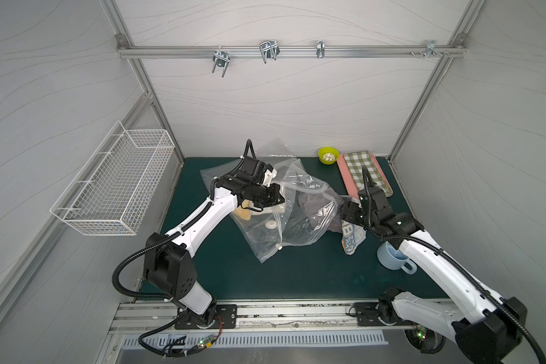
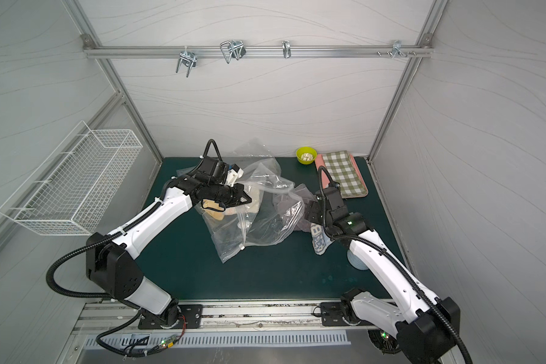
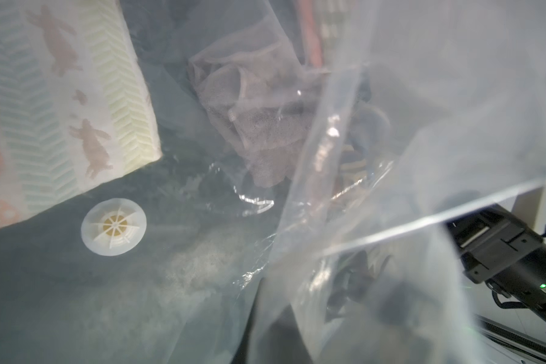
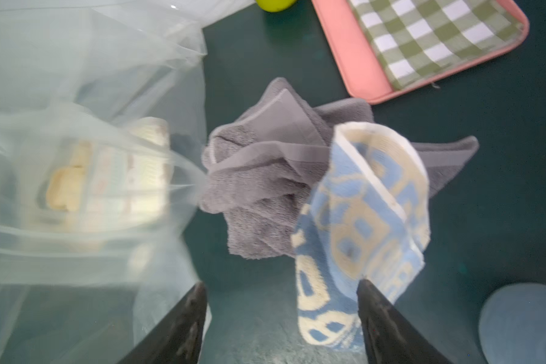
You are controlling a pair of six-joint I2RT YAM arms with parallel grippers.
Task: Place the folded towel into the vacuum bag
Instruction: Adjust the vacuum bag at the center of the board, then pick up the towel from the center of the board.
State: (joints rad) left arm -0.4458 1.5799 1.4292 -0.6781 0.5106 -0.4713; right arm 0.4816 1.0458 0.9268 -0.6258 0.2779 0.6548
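in both top views the vacuum bag (image 1: 262, 242) (image 2: 230, 249) lies crumpled at the middle of the dark green table (image 1: 297, 277). its round valve (image 1: 270, 224) and white slider clip (image 1: 278, 247) are toward the front. the left gripper (image 1: 279, 198) sits over the bag's back half, its jaws pressed together to a point on the film, which tents up to it. the right gripper (image 1: 349, 217) hangs at the bag's right side, over a blue-and-cream towel (image 1: 352, 239) that lies on the table outside the bag. a grey towel (image 1: 316, 205) shows dimly under the plastic just beside it. a blue mug (image 1: 391, 257) stands near the right arm. a green bowl (image 1: 328, 155) and a pink tray (image 1: 345, 176) with a checked cloth (image 1: 364, 170) sit at the back right.

the left wrist view looks through the bag's film (image 3: 423, 126). it shows the valve (image 3: 113, 224), a rabbit-print towel (image 3: 60, 94) inside the bag and the grey towel (image 3: 259, 126) further off. this gripper's own fingers show dark through the film at the bottom edge.

in the right wrist view the two black fingers (image 4: 186, 321) stand well apart, gripping nothing. the blue-and-cream towel (image 4: 360, 220) lies bunched ahead of them and touches one finger. the grey towel (image 4: 265, 164) is crumpled on the table right at the bag's open mouth, against the lip. whether any of it is past the lip i cannot tell. the rabbit-print towel (image 4: 114, 176) shows blurred inside the bag.
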